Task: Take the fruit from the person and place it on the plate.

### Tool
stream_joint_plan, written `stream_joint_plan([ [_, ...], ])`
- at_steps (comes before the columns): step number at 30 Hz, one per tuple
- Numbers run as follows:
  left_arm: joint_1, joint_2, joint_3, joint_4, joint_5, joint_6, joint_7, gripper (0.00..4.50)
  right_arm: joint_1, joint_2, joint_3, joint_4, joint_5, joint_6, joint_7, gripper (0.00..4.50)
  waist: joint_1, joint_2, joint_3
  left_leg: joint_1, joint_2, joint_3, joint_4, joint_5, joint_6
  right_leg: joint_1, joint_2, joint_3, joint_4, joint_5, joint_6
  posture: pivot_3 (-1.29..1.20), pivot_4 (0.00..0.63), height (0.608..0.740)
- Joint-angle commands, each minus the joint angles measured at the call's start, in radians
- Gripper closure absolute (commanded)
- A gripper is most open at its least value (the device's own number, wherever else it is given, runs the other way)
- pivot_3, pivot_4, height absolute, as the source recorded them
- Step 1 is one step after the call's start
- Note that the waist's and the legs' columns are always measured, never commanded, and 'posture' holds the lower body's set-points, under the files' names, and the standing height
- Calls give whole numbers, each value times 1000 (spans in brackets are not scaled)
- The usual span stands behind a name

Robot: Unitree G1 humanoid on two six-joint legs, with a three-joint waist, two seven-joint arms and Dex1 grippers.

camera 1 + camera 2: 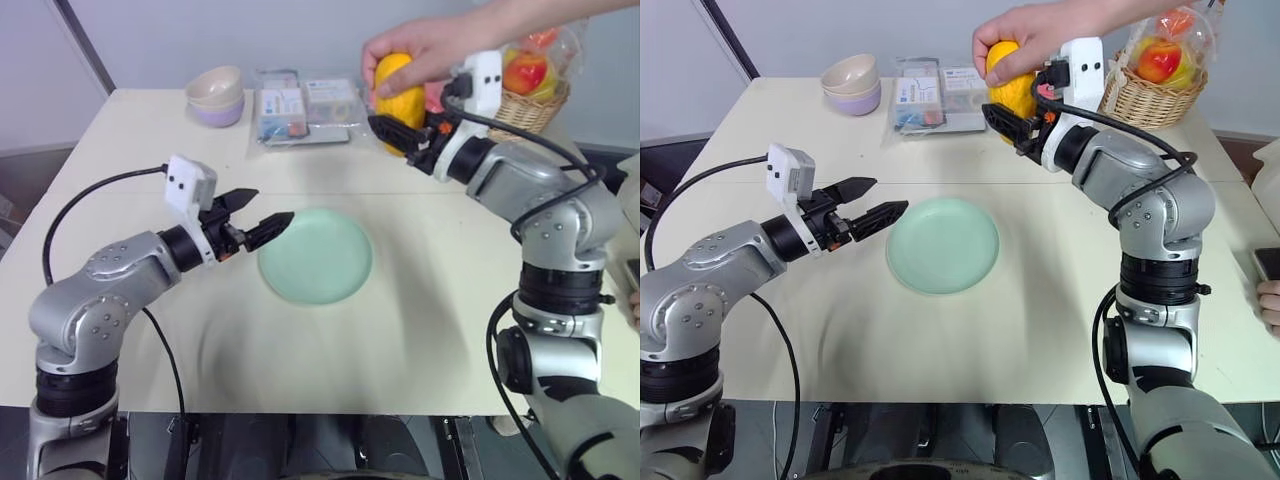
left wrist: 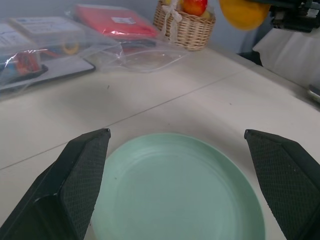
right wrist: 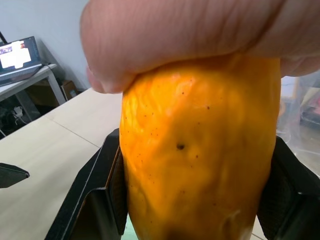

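Right gripper [image 1: 1012, 122] is clamped on the lower part of the yellow mango-like fruit [image 1: 1009, 85], one black finger on each side. The person's hand [image 1: 1032, 40] grips the fruit's top, holding it upright above the table's [image 1: 1040, 300] far side. Left gripper [image 1: 865, 203] hovers with fingers spread just beside the bare mint-green plate [image 1: 943, 244], which lies at table centre, well apart from the fruit

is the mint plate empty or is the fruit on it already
Empty. The plate lies bare on the table, while the fruit is up in the person's hand, between the right gripper fingers.
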Motion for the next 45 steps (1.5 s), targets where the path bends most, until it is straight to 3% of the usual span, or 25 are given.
stream_joint_plan([
  [1,-1,3,21,-31,-5,-25,2,0,-29,3,-15,-33,0,-8,1,1991,0,0,0,0,0,0,0,0,0,0,0,0,0,0,0,0,150,740],
  [8,18,22,42,-24,-2,-14,4,0,105,23,77,-139,-35,-2,-1,1991,-2,0,0,0,0,0,0,0,0,0,0,0,0,0,0,0,150,740],
  [17,97,95,95,-78,-69,36,-14,0,262,140,276,-201,-109,23,-31,1991,-2,0,0,0,0,0,-1,0,0,-1,0,0,0,0,0,0,150,740],
  [28,123,125,111,-108,-110,46,17,0,296,86,476,-81,-347,-129,60,1991,0,0,0,0,0,0,-1,0,0,-1,0,0,0,0,0,0,150,740],
  [31,122,126,112,-112,-118,48,23,0,302,61,519,-71,-418,-187,85,587,-1,0,0,0,0,0,-1,0,0,-1,0,0,0,0,0,0,150,740],
  [32,121,127,111,-112,-120,48,25,0,304,63,519,-70,-427,-194,90,46,-2,0,0,0,0,0,-1,0,0,-1,0,0,0,0,0,0,150,740],
  [39,109,135,101,-100,-127,43,17,0,283,46,363,-173,-316,-145,197,46,1,0,0,0,0,0,-1,0,0,-1,0,0,0,0,0,0,150,740],
  [42,107,139,95,-95,-129,40,1,0,276,-36,232,-251,-226,-111,279,46,6,0,0,0,0,0,-1,0,0,0,0,0,0,0,0,0,150,740],
  [45,111,154,91,-96,-137,42,-32,0,335,-197,102,-352,-145,-126,419,46,10,0,0,0,-1,-1,0,-2,3,0,-1,0,-1,0,0,0,150,740],
])
